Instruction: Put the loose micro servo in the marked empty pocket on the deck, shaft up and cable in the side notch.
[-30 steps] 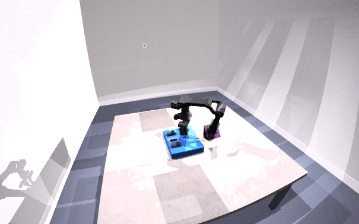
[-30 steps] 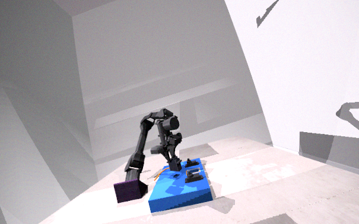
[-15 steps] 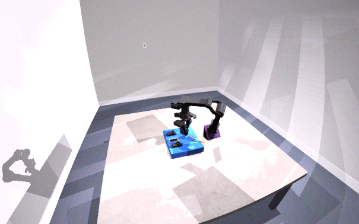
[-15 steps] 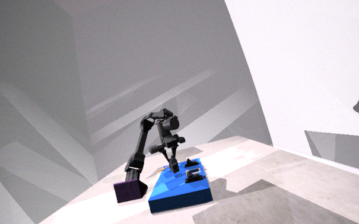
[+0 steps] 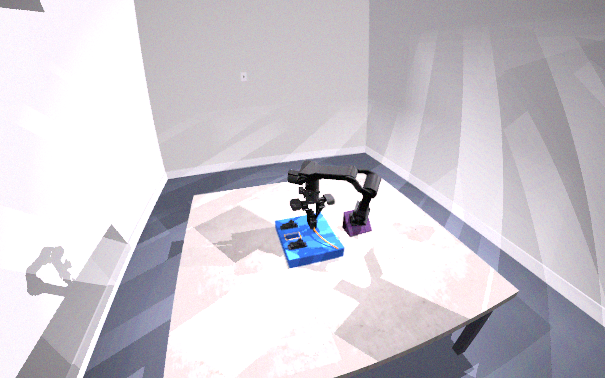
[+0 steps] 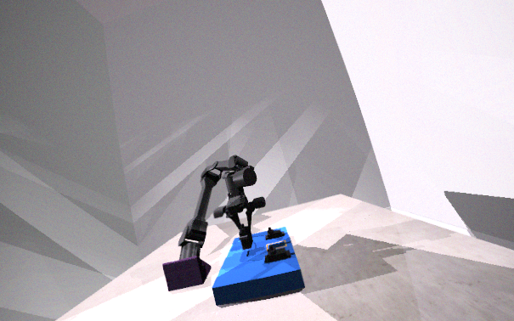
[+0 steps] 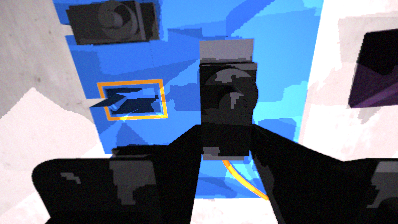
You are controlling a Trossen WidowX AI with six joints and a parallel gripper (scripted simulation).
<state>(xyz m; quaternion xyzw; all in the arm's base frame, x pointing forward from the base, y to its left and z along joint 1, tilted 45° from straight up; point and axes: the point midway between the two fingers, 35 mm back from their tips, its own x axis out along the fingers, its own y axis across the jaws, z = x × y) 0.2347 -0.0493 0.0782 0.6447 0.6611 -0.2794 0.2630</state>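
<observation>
My gripper (image 5: pixel 312 225) (image 6: pixel 246 243) (image 7: pixel 224 130) is shut on the black micro servo (image 7: pixel 227 100), a little above the blue deck (image 5: pixel 333 235) (image 6: pixel 243 272) (image 7: pixel 280 50). In the wrist view its round output shaft side faces the camera, so it points up. Its orange cable (image 5: pixel 326 241) (image 7: pixel 245 185) leaves the end nearest the camera's lower edge. The orange-outlined empty pocket (image 5: pixel 293 236) (image 7: pixel 130 83) lies left of the servo in the wrist view, its long side about a quarter turn from the servo's. The pocket's notch is on its far left side there. The servo's underside is hidden.
Two black servos sit in the deck, one on each side of the pocket: one servo (image 5: pixel 289 225) (image 6: pixel 275 233) (image 7: pixel 117 21) and another servo (image 5: pixel 296 244) (image 6: pixel 279 255), largely behind a finger in the wrist view. The arm's purple base (image 5: pixel 356 227) (image 6: pixel 183 273) (image 7: pixel 375 75) stands beside the deck.
</observation>
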